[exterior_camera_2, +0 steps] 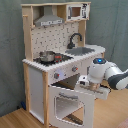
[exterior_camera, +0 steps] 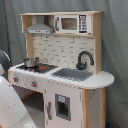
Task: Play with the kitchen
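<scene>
**Arm hanging out at the open oven door**

We're looking at the kitchen [exterior_camera_2: 60,60] standing upright on a wood floor [exterior_camera_2: 12,119], its long axis running straight up, grey curtain [exterior_camera_2: 10,50] behind it. In the second exterior view its front is facing the second exterior view's lower right, and the oven door [exterior_camera_2: 70,102] is hanging open, tipped outward. The arm [exterior_camera_2: 107,75] is reaching in from the second exterior view's right, and the gripper [exterior_camera_2: 86,82] is sitting just above the door's top edge. We can't tell if it's pinching anything. Open floor is showing in front. A small pot [exterior_camera: 31,62] is sitting on the stove beside the sink [exterior_camera: 72,74] and black faucet [exterior_camera: 84,59].
</scene>
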`<control>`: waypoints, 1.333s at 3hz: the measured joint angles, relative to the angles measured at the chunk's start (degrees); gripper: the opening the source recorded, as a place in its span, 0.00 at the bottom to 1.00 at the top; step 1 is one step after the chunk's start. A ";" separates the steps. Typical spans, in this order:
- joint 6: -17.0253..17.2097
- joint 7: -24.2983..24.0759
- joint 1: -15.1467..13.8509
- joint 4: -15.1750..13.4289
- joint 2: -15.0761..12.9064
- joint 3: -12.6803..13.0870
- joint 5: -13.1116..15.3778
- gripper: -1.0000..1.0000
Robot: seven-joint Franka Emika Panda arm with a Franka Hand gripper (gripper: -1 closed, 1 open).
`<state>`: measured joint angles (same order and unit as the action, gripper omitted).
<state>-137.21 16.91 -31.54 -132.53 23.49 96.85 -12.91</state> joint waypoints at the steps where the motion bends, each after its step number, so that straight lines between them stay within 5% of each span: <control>1: -0.99 -4.88 0.42 2.70 0.19 0.81 0.05 0.00; 2: -1.60 -8.24 0.24 3.88 1.83 3.05 0.05 0.00; 3: -1.55 -8.43 0.22 3.87 1.86 3.04 0.05 1.00; 4: -0.52 -10.14 0.34 3.84 2.10 1.17 0.18 1.00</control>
<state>-137.73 6.77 -31.20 -128.69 25.59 98.01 -12.73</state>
